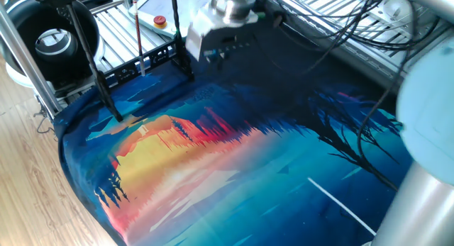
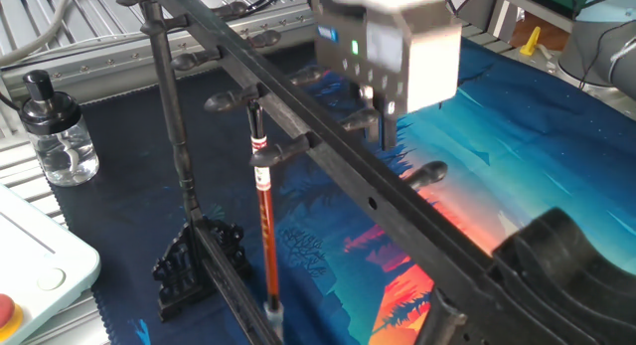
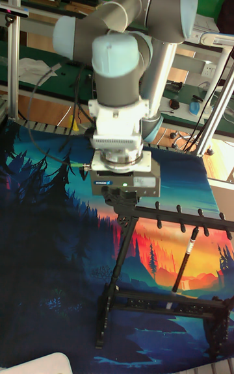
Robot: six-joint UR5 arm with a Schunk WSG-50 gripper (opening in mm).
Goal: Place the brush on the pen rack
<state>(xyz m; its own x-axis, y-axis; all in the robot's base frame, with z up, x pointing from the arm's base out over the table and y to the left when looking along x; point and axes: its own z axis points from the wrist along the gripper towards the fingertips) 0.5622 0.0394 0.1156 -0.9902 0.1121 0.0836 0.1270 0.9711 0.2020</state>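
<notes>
You are looking at one brush (image 2: pixel 263 221) hanging upright on the single pen rack (image 2: pixel 328 156), its top caught under a peg of the upper bar and its whitish tip down near the lower toothed bar. From the brush, the jaws (image 2: pixel 386 126) are sitting at about 2 o'clock in the other fixed view, well apart from it and touching nothing. They are slightly parted. One glass bottle (image 2: pixel 55 126) is standing at 9 o'clock on the table (image 2: pixel 556 136).
</notes>
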